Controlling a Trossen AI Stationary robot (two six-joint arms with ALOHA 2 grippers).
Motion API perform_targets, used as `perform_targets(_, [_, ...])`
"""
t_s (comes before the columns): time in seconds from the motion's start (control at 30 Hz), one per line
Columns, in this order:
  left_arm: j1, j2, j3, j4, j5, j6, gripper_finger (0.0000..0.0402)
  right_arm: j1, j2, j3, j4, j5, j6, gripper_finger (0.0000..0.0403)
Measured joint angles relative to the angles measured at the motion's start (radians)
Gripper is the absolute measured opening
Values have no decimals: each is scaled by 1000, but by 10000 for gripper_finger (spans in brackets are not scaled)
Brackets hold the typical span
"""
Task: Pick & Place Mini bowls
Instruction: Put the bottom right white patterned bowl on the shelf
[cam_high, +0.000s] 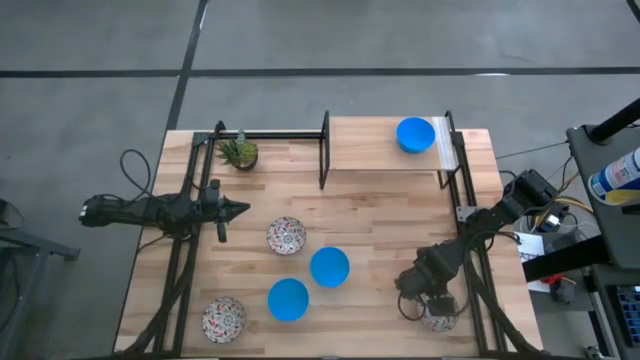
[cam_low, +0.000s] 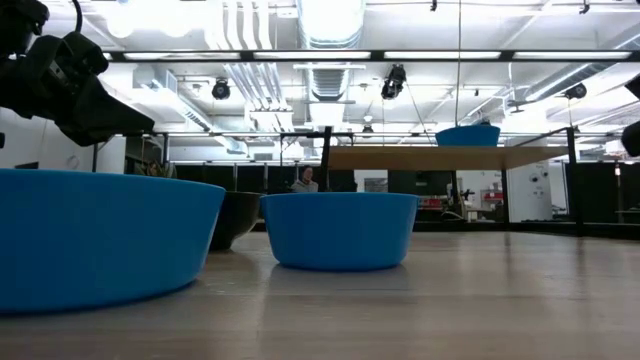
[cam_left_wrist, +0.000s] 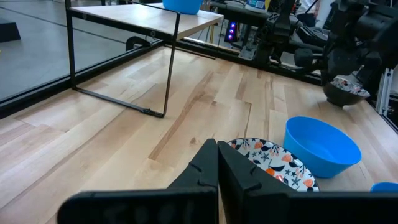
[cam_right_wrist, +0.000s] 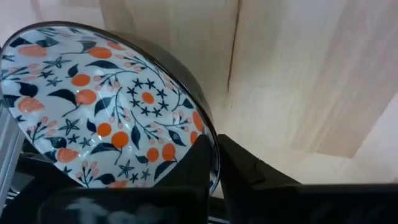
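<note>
the right gripper (cam_right_wrist: 217, 163) has its fingers clamped on the rim of a white, floral-patterned round mini bowl (cam_right_wrist: 99, 102) at the table's near right corner.

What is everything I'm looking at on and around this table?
Blue bowls: three, bright blue; one on the raised shelf at the back, two on the table's front middle.
Patterned bowls: three, white with red and dark flowers; one mid-table, one at the front left corner, one at the front right in the right gripper.
Potted plant: one, green, back left corner.
Shelf: one, light wood on black legs, back of the table.
Table: one, light wood.
Left gripper: shut, empty, over the table's left side.
Right gripper: shut on the front-right patterned bowl's rim.
</note>
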Motion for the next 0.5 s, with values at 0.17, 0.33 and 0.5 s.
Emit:
perform_targets(0.17, [0,0,0,0,0,0,0,0,0,7,15,-9,33,14])
perform_targets(0.33, [0,0,0,0,0,0,0,-16,2,10,22,-41,55,12])
perform_targets(0.5, [0,0,0,0,0,0,0,-42,-8,10,26,-44,57,11])
